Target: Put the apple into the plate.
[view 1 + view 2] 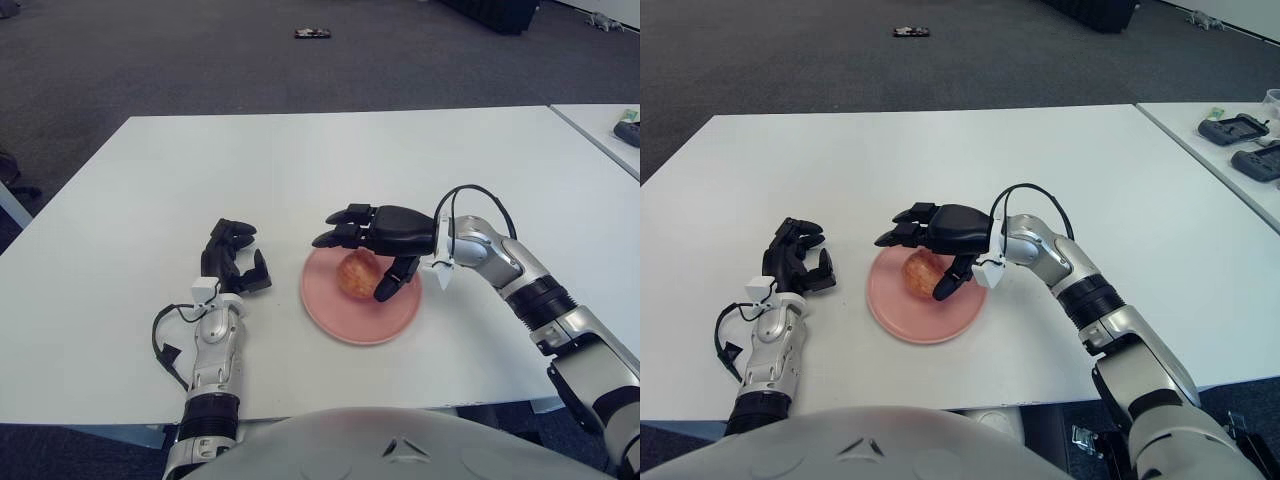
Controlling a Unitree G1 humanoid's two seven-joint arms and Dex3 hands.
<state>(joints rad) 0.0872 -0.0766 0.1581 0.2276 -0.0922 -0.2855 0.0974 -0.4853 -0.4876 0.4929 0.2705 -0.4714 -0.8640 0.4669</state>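
A red-yellow apple (pixel 355 276) lies on the pink plate (pixel 335 318) near the front middle of the white table (pixel 300 160). My right hand (pixel 352 264) hovers over the apple. Its fingers stretch out flat above it to the left, and the thumb hangs down at the apple's right side. The hand is open and does not enclose the apple. My left hand (pixel 236 257) shows to the left of the plate, a short gap from it, with fingers relaxed and holding nothing.
A second white table (pixel 1240 170) stands at the right with dark devices (pixel 1232 129) on it. A small dark object (pixel 312 33) lies on the grey carpet beyond the table.
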